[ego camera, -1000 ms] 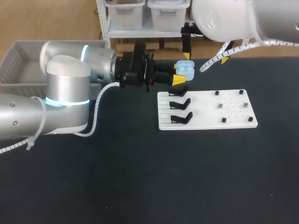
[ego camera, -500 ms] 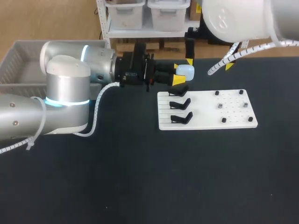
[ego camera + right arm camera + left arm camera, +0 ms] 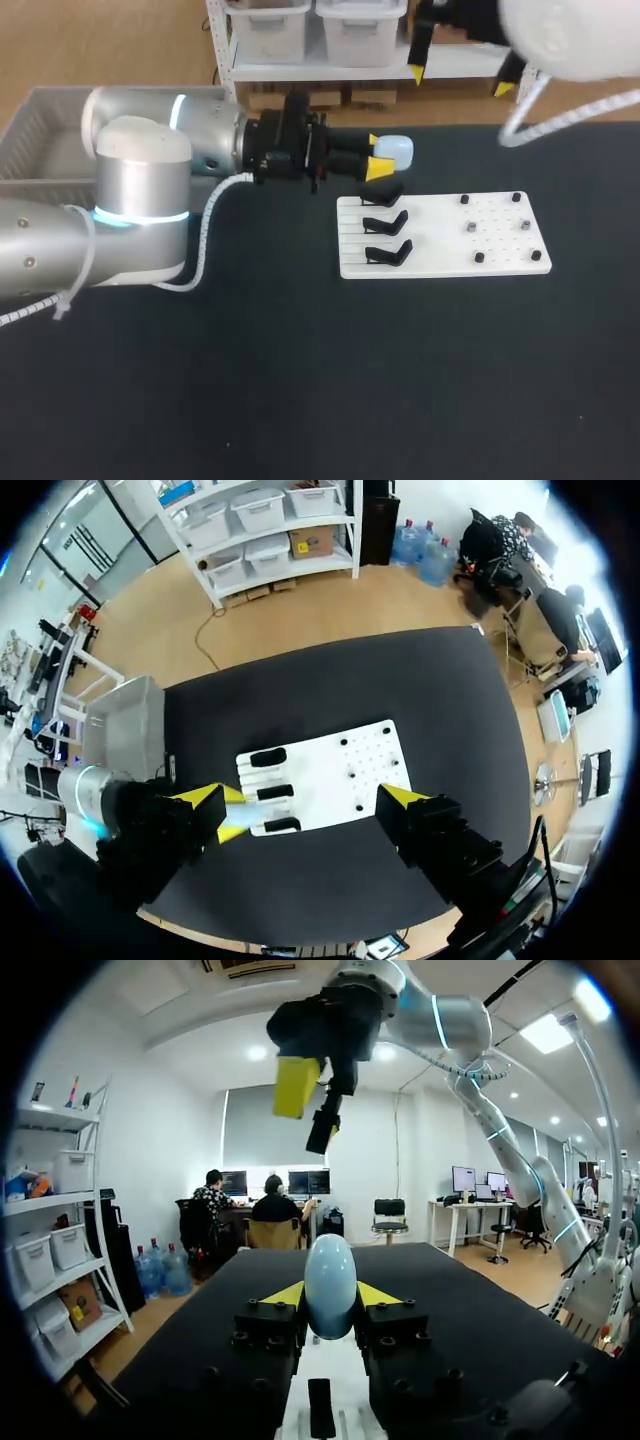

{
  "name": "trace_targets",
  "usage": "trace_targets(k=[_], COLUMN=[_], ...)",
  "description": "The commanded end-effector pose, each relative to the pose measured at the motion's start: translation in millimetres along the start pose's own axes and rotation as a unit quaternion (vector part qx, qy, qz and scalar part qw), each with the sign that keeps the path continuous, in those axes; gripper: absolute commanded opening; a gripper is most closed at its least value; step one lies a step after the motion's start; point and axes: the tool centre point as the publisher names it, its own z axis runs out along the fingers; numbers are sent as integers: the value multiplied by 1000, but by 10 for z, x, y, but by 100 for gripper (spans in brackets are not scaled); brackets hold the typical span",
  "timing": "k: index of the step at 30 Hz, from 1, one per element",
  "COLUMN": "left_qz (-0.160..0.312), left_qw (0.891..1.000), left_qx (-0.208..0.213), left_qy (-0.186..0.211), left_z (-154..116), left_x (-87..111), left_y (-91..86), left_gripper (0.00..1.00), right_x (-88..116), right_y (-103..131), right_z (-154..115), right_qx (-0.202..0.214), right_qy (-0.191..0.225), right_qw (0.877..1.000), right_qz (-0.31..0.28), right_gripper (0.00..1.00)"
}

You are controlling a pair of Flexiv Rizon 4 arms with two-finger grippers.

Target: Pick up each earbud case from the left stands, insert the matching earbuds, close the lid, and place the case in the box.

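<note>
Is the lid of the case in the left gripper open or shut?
Shut: the case, held in the left gripper, is one smooth rounded shell with no gap or raised part showing.

I work in a robotics lab: my left arm point(image 3: 140, 210) and right arm point(image 3: 570, 35) over a black table point(image 3: 300, 380) bearing a white fixture board point(image 3: 440, 262); behind the table, shelves of plastic bins point(image 3: 330, 30); beyond it, desks with monitors point(image 3: 470, 1180).

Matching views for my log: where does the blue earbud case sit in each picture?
Head view: case in the left gripper, by the far stand of the board.
Left wrist view: case upright between the gripper's own fingers, with the board beneath.
Right wrist view: case between the left gripper's yellow fingertips, beside the board.
Shared landmark: the white board with black stands.
</note>
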Motion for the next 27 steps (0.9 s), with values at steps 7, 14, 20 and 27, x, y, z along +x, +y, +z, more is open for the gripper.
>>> trace_targets(k=[7, 14, 20, 27], left_qz=[-2, -47, -64, -103], left_qw=[995, 972, 949, 928], left_qx=[-95, -226, -291, -327], left_qy=[42, 49, 103, 148], left_z=[-612, -1360, -2105, -2831], left_x=[-387, -293, -251, 49], left_y=[-331, -152, 197, 586], left_gripper=[0, 0, 0, 0], right_x=[310, 310, 310, 310], right_y=[-378, -378, -378, -378], right_z=[-251, -251, -251, -251], right_qx=[-80, -80, -80, -80], right_qy=[-57, -57, -57, -57], right_qw=[995, 995, 995, 995], right_qz=[2, 2, 2, 2], right_gripper=[100, 100, 100, 100])
